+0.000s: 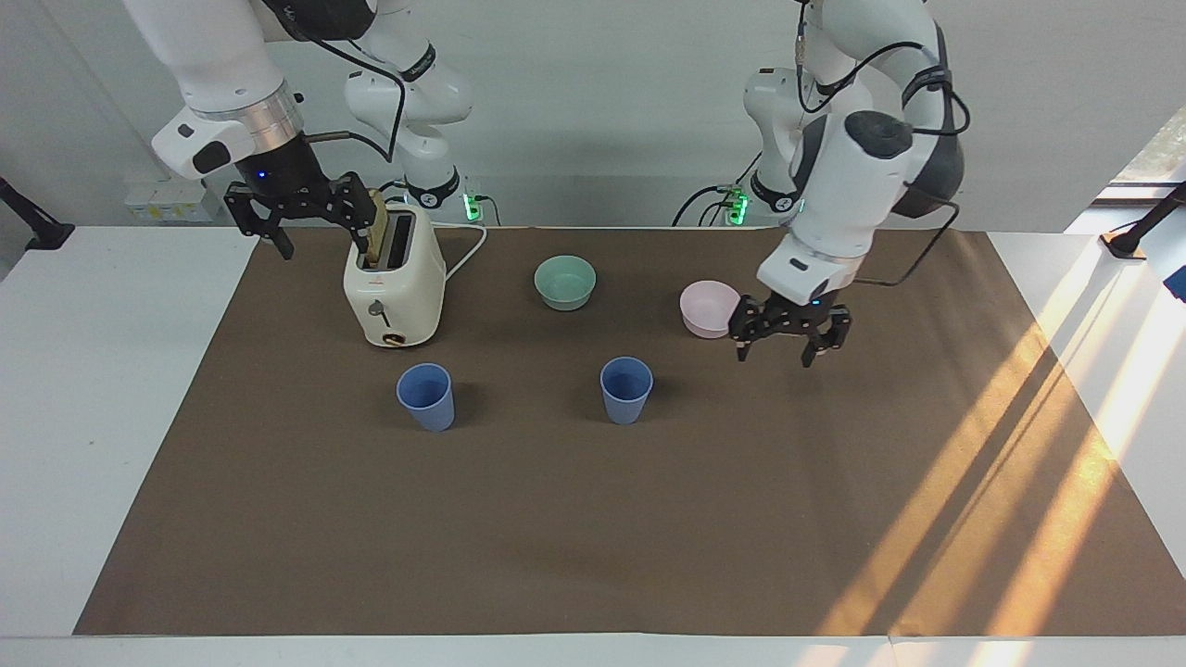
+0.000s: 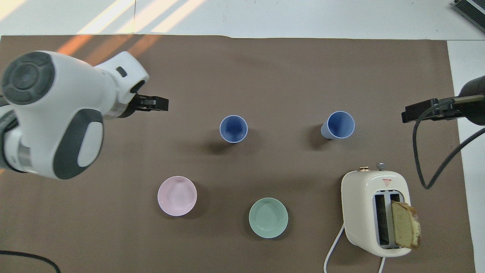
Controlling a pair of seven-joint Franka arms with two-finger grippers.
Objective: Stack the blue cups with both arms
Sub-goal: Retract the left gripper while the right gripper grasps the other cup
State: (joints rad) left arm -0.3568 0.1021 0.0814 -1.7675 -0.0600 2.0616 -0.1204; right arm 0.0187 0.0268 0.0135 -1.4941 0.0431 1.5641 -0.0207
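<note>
Two blue cups stand upright and apart on the brown mat. One cup [image 1: 626,390] [image 2: 233,129] is at the middle. The other cup [image 1: 426,396] [image 2: 338,125] is toward the right arm's end, a little farther from the robots than the toaster. My left gripper [image 1: 788,345] [image 2: 153,103] is open and empty, up over the mat beside the pink bowl, well clear of the middle cup. My right gripper [image 1: 295,222] [image 2: 416,112] is open and empty. It waits in the air beside the toaster's top, over the mat's edge.
A cream toaster [image 1: 394,278] [image 2: 375,212] with a bread slice [image 2: 405,229] in one slot stands at the right arm's end. A mint-green bowl [image 1: 565,282] [image 2: 268,217] and a pale pink bowl [image 1: 706,308] [image 2: 177,195] sit nearer to the robots than the cups.
</note>
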